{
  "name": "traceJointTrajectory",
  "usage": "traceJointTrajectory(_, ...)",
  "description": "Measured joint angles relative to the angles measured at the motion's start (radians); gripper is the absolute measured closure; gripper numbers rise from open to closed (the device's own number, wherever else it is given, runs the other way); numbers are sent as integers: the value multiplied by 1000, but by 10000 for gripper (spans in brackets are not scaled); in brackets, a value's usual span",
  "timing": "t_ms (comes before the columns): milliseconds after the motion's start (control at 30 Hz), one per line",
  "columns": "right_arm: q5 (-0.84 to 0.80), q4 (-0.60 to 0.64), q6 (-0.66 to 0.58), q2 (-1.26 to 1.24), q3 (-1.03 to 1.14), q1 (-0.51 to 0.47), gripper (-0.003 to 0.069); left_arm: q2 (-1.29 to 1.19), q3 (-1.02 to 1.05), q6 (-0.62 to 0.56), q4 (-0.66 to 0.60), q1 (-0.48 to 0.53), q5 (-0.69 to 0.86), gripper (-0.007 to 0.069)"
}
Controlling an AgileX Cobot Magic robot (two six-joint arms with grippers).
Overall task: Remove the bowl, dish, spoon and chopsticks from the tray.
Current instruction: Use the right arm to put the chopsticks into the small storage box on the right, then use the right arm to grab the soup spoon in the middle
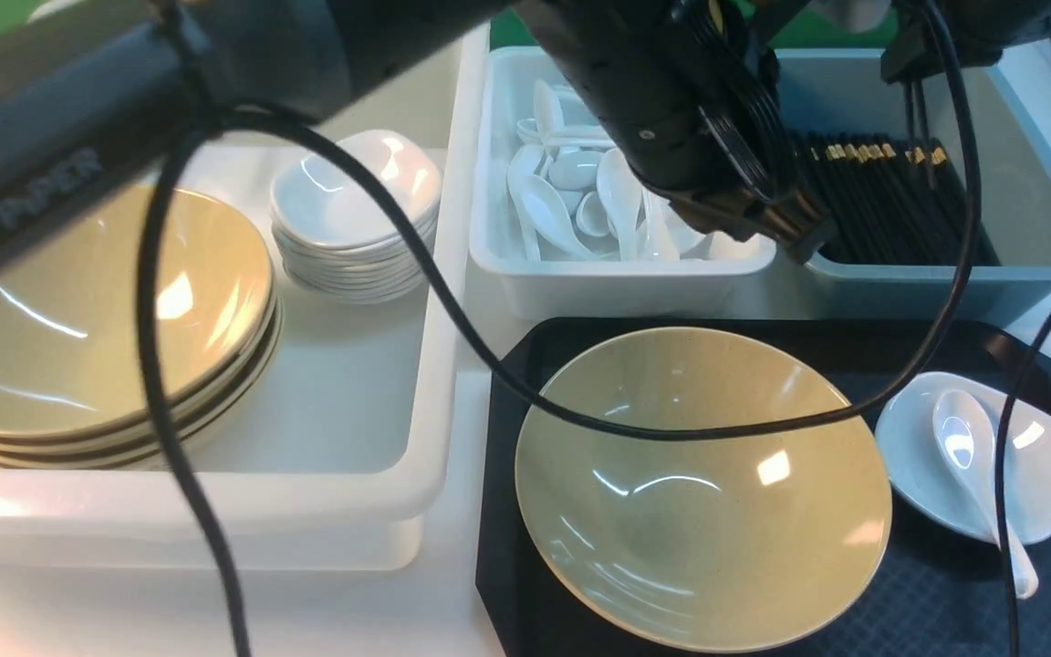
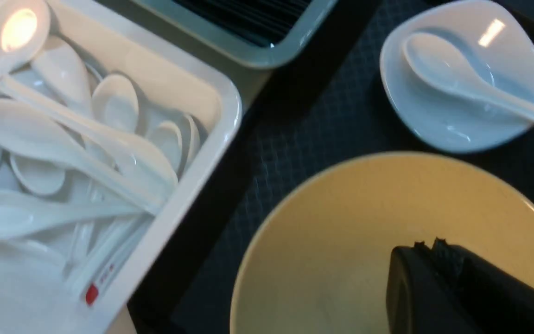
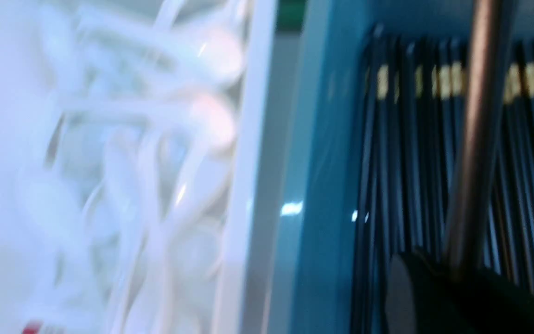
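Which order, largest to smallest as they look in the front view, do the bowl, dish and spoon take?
1. bowl, by far the largest.
2. dish.
3. spoon, the smallest, lying in the dish.
All three sit close together on the tray, so nearness to the camera hardly affects this order.

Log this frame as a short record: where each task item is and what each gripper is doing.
bowl: on the tray, empty
dish: on tray, right of bowl
spoon: lying in dish
chopsticks: held over blue-grey bin
left gripper: shut, empty, above bowl
right gripper: shut on chopsticks
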State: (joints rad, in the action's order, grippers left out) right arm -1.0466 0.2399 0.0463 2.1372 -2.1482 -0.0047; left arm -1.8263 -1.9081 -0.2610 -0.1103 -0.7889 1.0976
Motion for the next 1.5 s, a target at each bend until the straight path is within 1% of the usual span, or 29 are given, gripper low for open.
traceJointTrajectory(67,9,8,26,104,-95,-23,571,37,0,2,12,0,59,634)
traceJointTrajectory(200,10,7,47,217,-153,-39,552,105,17,8,22,0,96,634)
traceJointTrajectory(233,10,4,46,243,-159,-42,513,157,47,11,25,0,92,634)
traceJointTrajectory(300,5,4,43,253,-159,-43,472,182,67,11,26,0,80,634)
traceJointTrajectory(400,-39,4,37,246,-163,-43,319,263,154,11,28,0,2,634)
traceJointTrajectory(433,-44,4,35,245,-163,-43,309,271,166,11,28,0,-11,634)
traceJointTrajectory(467,-76,4,23,233,-166,-43,248,298,203,11,30,0,-52,634)
traceJointTrajectory(500,-128,2,-4,218,-166,-43,204,329,249,11,33,0,-100,634)
traceJointTrajectory(567,-174,-11,-56,174,-157,-41,147,373,314,11,45,0,-156,634)
traceJointTrajectory(600,-178,-12,-63,169,-155,-41,144,382,327,11,44,0,-161,634)
traceJointTrajectory(700,-188,-26,-110,46,-85,-32,120,451,414,11,46,0,-203,634)
traceJointTrajectory(800,-190,-57,-167,-130,54,-5,114,522,503,11,48,0,-215,634)
traceJointTrajectory(933,-193,-161,-183,-390,317,38,114,591,605,11,48,0,-247,634)
traceJointTrajectory(1100,-193,-202,-169,-648,697,45,114,618,695,21,42,0,-337,634)
traceJointTrajectory(1133,-174,-206,-159,-706,795,45,114,616,719,23,35,0,-371,634)
traceJointTrajectory(1167,-169,-206,-156,-715,795,45,114,616,719,23,34,0,-377,634)
traceJointTrajectory(1200,-115,-209,-133,-781,935,45,114,615,743,24,16,0,-423,634)
traceJointTrajectory(1233,-80,-208,-116,-815,1006,45,114,613,754,27,3,0,-448,634)
traceJointTrajectory(1267,-72,-208,-113,-827,1019,45,114,613,757,27,1,0,-457,634)
traceJointTrajectory(1333,11,-208,-83,-866,1160,45,114,606,766,29,-29,0,-502,634)
traceJointTrajectory(1433,81,-208,-64,-858,1268,45,114,594,766,29,-55,0,-531,634)
traceJointTrajectory(1500,115,-208,-61,-832,1303,45,114,587,767,29,-65,0,-537,634)
